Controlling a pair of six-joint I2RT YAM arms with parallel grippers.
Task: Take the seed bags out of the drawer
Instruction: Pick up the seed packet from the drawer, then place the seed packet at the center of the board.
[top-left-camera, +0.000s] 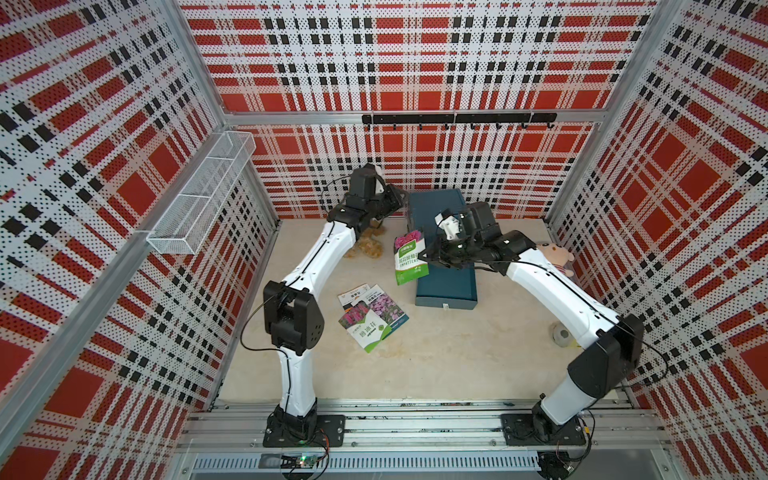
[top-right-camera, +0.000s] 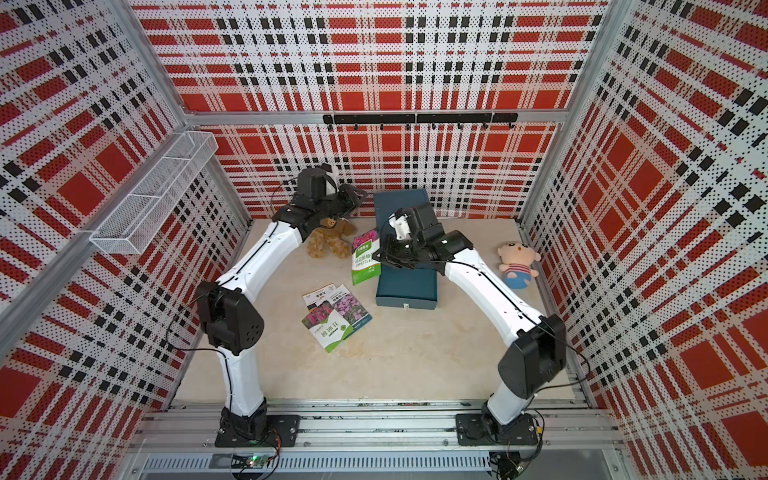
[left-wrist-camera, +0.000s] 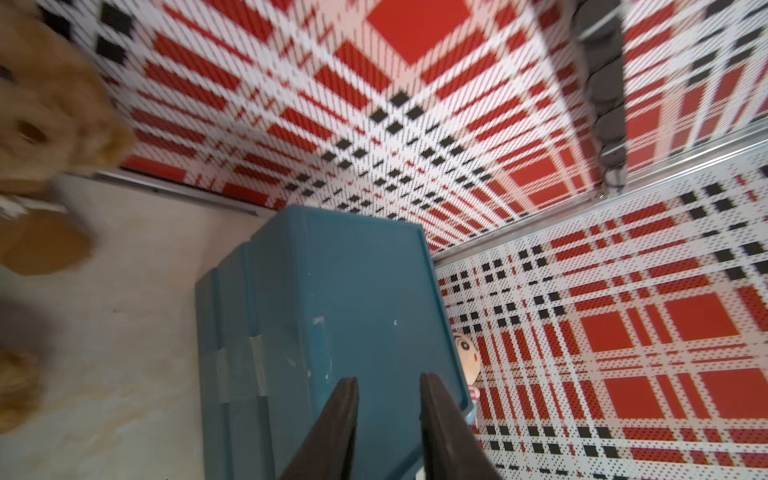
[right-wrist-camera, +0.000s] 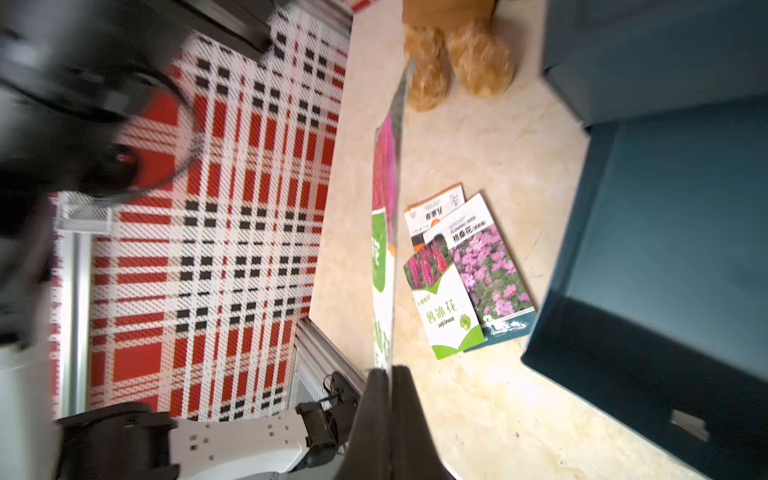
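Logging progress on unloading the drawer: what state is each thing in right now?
drawer: pulled open.
held seed bag: pinched in shut right gripper, beside the drawer.
three seed bags: flat on table, overlapping.
left gripper: open, empty.

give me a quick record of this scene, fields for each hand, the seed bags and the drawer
right hand: shut on a seed bag, held in the air beside the open drawer
left hand: open, empty, at the blue cabinet top
bags on table: three, overlapping in one pile
drawer contents: no bag visible in the part that shows
other items: brown teddy bear, striped doll
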